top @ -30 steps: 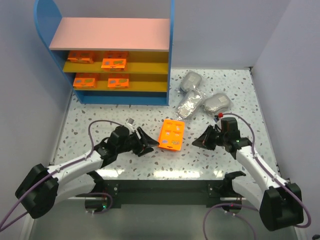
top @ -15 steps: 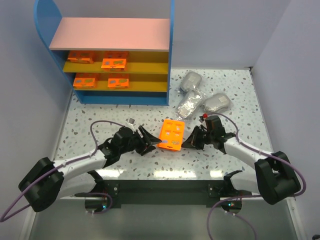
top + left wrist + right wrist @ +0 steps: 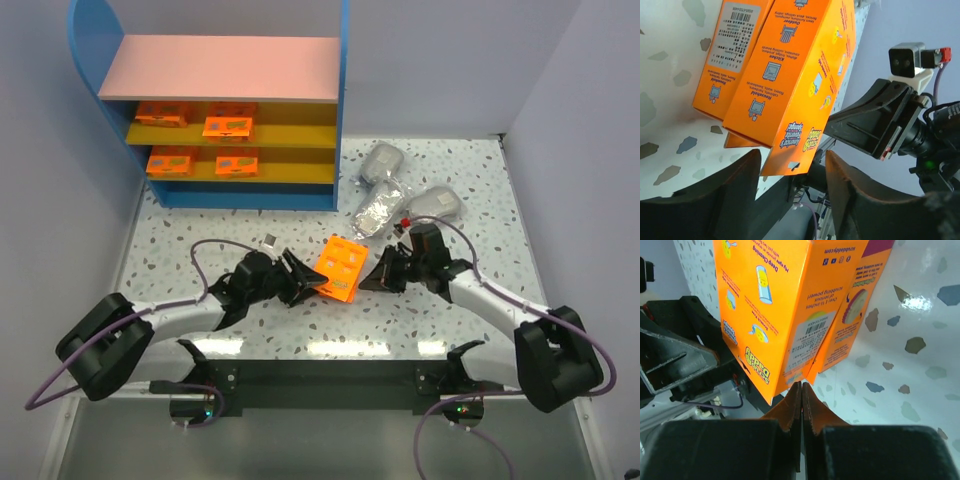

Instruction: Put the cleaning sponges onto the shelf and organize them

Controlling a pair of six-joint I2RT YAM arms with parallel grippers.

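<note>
Pick-up stage, I'd say: the left gripper point(image 3: 790, 172) gapes around the upper of two stacked orange packs point(image 3: 340, 268), the right gripper point(image 3: 801, 388), pinched empty, props their far side; next, clamp and lift toward the shelf point(image 3: 220, 65).

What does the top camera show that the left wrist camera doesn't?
Only the top view shows the shelf with five shelved packs and three grey bundles. Only the left wrist view shows the barcode label and small print. Both show the two orange packs between the left gripper and the right gripper.
</note>
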